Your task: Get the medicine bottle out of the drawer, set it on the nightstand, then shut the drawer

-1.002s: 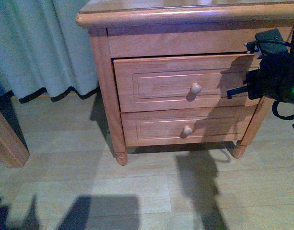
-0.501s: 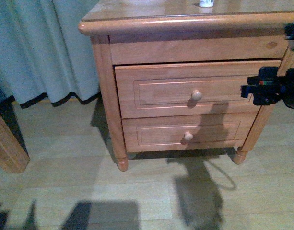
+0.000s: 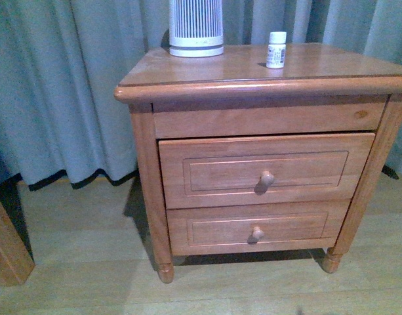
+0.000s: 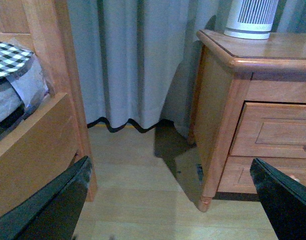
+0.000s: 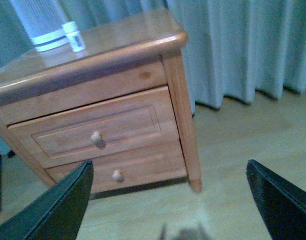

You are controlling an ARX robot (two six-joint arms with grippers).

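The medicine bottle (image 3: 276, 50) stands upright on the nightstand (image 3: 207, 69) top, right of middle; it also shows in the right wrist view (image 5: 74, 36). The upper drawer (image 3: 263, 168) with its round knob sits a little proud of the cabinet front, nearly shut; it shows in the right wrist view (image 5: 98, 131) too. Neither arm shows in the front view. My left gripper (image 4: 172, 200) is open and empty over the floor left of the nightstand (image 4: 227, 95). My right gripper (image 5: 167, 200) is open and empty, back from the cabinet above the floor.
A tall white ribbed cylinder (image 3: 196, 27) stands at the back left of the top. Blue curtains (image 3: 69, 85) hang behind. A wooden bed frame (image 4: 38, 145) with checked bedding stands left of the nightstand. The lower drawer (image 3: 256, 231) is shut.
The front view has tilted up and now shows the nightstand top with the bottle. My right arm, which was at the drawer's right end, has left the front view.
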